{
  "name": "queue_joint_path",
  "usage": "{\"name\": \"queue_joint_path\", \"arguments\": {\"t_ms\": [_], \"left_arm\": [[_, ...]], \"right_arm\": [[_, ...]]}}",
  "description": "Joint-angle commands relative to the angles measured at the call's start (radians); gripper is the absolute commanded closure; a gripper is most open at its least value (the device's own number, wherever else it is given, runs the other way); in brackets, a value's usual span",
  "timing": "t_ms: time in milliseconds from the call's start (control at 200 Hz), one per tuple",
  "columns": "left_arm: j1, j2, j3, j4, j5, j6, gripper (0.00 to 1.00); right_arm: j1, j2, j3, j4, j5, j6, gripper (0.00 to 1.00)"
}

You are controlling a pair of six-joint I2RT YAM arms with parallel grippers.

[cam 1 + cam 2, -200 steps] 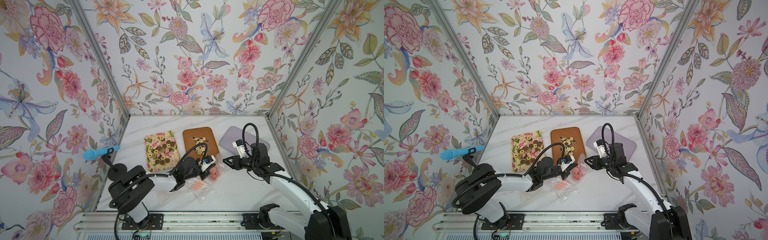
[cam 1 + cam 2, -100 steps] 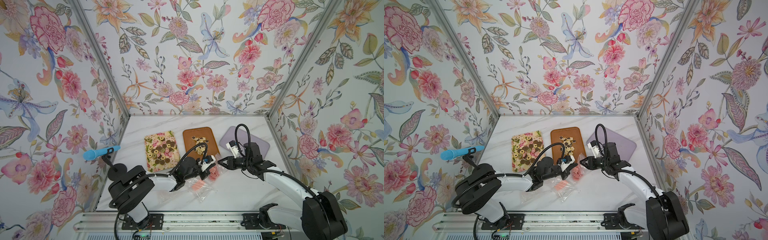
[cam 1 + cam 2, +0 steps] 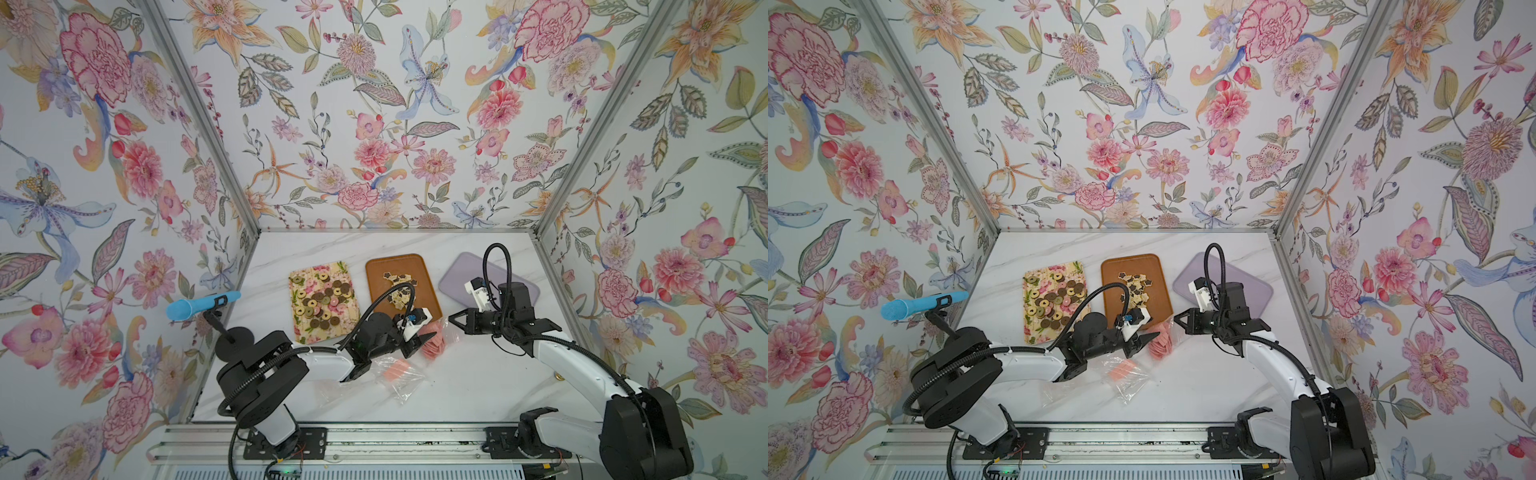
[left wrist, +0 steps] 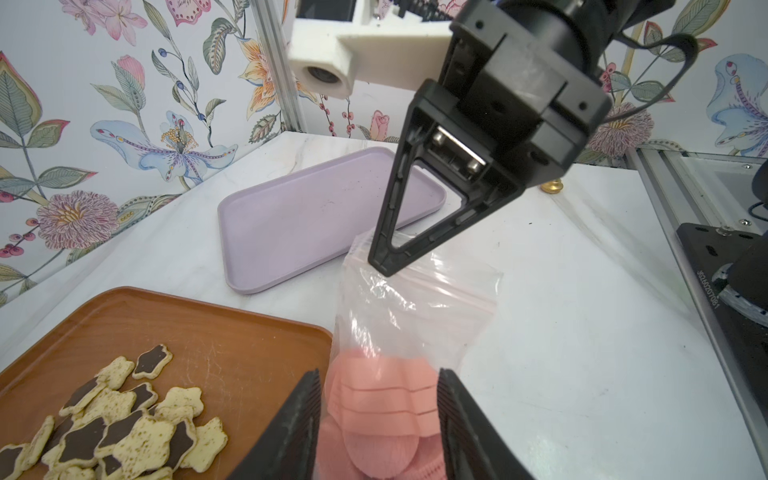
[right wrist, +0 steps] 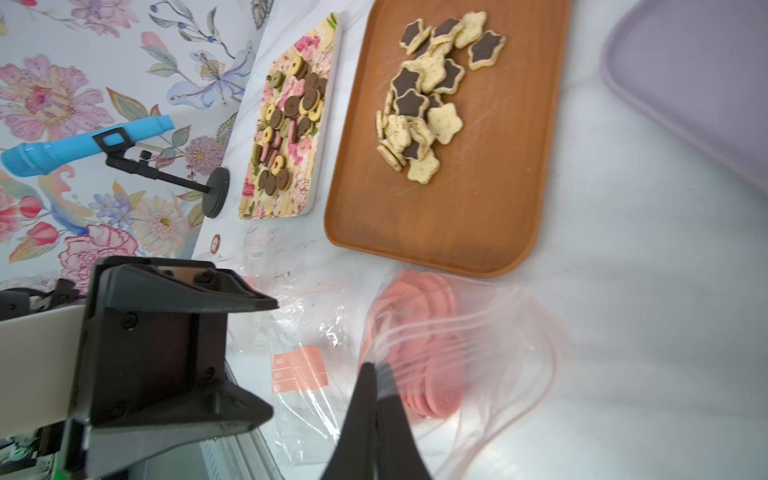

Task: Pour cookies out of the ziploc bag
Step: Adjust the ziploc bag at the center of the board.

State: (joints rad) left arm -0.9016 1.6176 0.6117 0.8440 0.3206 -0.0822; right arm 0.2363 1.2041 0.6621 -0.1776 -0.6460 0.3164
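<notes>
Looks like the opening of the pour for the last full ziploc bag (image 3: 434, 343), lying on the counter (image 3: 478, 374) at lower centre in both top views, just below and right of the lower right corner of the brown tray (image 3: 415, 266). Pinching the film at the bag's mouth edge with the right jaws, pressed together on plastic alone. Flanking the filled end with the left jaws, spread apart, one on each side of the pink discs (image 4: 382, 399); cannot tell about contact with the film.

Probably next: lift, carry and tip over the purple tray (image 3: 455, 272), bare, right of centre in both top views and partly behind the right arm. Calls for a hold low on the closed end as well as at the mouth, opening turned downward and kept parted. Worth checking for a truly unzipped seal, unreadable here. Risk of discs spilling onto the counter short of the tray's rim.

Clear, limp and crinkled, with a pinkish zip line; holding plain pink discs, overlapped like toppled coins, bunched at the end away from the right jaws. Already out: star cookies (image 5: 424, 91) on the brown tray, rounds and rings (image 5: 291, 108) on the floral tray (image 5: 270, 203). Nearer the bottom edge of the top views, a flat, spent-looking bag (image 3: 395, 374) with a pink label
</notes>
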Motion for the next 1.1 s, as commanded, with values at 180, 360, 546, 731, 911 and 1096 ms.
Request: {"name": "queue_joint_path", "arguments": {"t_ms": [180,360,546,731,911,1096], "left_arm": [[-0.04,-0.001,0.085,-0.27,-0.066,-0.309,0.58],[-0.065,-0.078,0.018,-0.361,-0.016,-0.467,0.59],[-0.071,-0.092,0.028,-0.448,0.047,-0.534,0.54],[-0.071,0.024,0.064,-0.427,0.127,-0.507,0.52],[-0.072,0.106,0.121,-0.44,0.158,-0.475,0.53],[-0.073,0.128,0.139,-0.46,0.162,-0.458,0.54]], "right_arm": [[-0.049,0.014,0.02,-0.14,0.106,-0.088,1.0],[-0.051,0.007,0.017,-0.155,0.137,-0.106,1.0],[-0.052,0.014,0.013,-0.154,0.128,-0.117,1.0],[-0.052,0.008,0.011,-0.154,0.119,-0.12,1.0],[-0.052,-0.008,0.005,-0.154,0.118,-0.121,1.0],[-0.054,-0.008,0.007,-0.154,0.117,-0.122,1.0]]}}
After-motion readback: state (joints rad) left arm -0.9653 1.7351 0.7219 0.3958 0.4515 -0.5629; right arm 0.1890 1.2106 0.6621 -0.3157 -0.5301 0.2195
